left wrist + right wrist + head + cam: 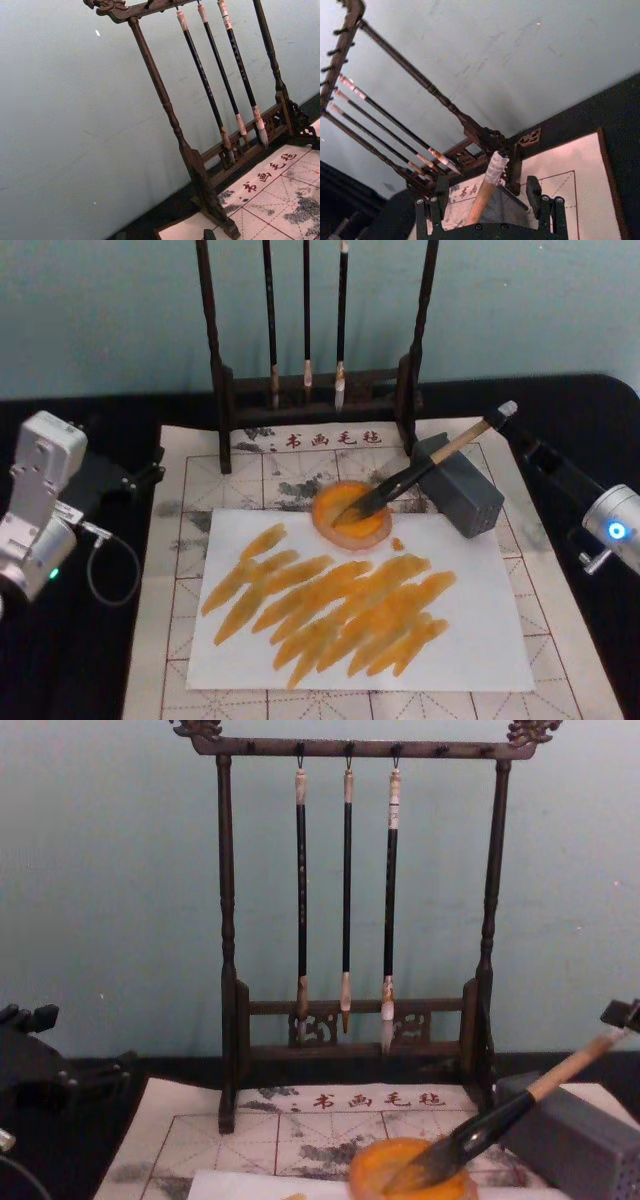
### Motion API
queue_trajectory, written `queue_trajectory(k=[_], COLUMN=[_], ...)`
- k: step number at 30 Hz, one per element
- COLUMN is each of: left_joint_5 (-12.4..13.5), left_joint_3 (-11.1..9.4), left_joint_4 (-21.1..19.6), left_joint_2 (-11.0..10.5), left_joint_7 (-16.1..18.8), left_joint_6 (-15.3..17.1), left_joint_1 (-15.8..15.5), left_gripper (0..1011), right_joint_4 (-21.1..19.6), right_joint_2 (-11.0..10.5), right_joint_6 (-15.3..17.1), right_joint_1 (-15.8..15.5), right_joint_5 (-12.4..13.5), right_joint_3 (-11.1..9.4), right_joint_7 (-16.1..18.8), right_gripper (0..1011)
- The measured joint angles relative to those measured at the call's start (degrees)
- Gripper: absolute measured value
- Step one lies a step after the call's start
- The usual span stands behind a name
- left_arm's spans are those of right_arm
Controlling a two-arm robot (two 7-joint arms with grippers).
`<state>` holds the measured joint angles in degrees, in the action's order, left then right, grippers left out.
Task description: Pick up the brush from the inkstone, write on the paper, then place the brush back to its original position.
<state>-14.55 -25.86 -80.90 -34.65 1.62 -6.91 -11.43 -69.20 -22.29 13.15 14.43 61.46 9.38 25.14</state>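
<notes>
Your brush point(420, 472), bristles in the orange dish point(350, 528) at the paper point(470, 640) sheet's far edge, handle rising rear-right over the grey block point(468, 498), right end effector point(487, 186) open astride its end, left end effector point(135, 478) parked, open

Three thin brushes point(347, 890) hang on a rack point(226, 920) behind the mat point(170, 640)

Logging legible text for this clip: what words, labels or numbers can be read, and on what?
"书画毛毡": red characters on the grid-lined mat, along its far edge by the brush rack.
Pale upper ends of the hanging brushes: any marking is too small to read.
No other text is legible.
</notes>
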Motion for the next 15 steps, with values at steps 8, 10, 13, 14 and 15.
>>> queue_trajectory(k=[8, 10, 13, 14, 15], left_joint_5=[0.0, 0.0, 0.0, 0.0, 0.0], left_joint_3=[0.0, 0.0, 0.0, 0.0, 0.0], left_joint_4=[0.0, 0.0, 0.0, 0.0, 0.0], left_joint_2=[0.0, 0.0, 0.0, 0.0, 0.0], left_joint_7=[0.0, 0.0, 0.0, 0.0, 0.0], left_joint_6=[0.0, 0.0, 0.0, 0.0, 0.0], left_joint_1=[0.0, 0.0, 0.0, 0.0, 0.0], left_gripper=[1001, 1001, 1001, 1001, 1001], right_joint_4=[3.36, 4.57, 6.11, 6.46, 7.3], right_joint_2=[1.26, 1.51, 1.87, 1.94, 2.13], right_joint_6=[2.97, 3.56, 4.31, 4.45, 4.75], right_joint_1=[2.04, 2.75, 3.74, 3.94, 4.44], right_joint_5=[5.01, 5.96, 7.21, 7.44, 7.94], right_joint_3=[-0.33, -0.08, 0.27, 0.35, 0.58], right_joint_7=[0.71, 1.15, 1.69, 1.81, 2.05], right_gripper=[1000, 1000, 1000, 1000, 1000])
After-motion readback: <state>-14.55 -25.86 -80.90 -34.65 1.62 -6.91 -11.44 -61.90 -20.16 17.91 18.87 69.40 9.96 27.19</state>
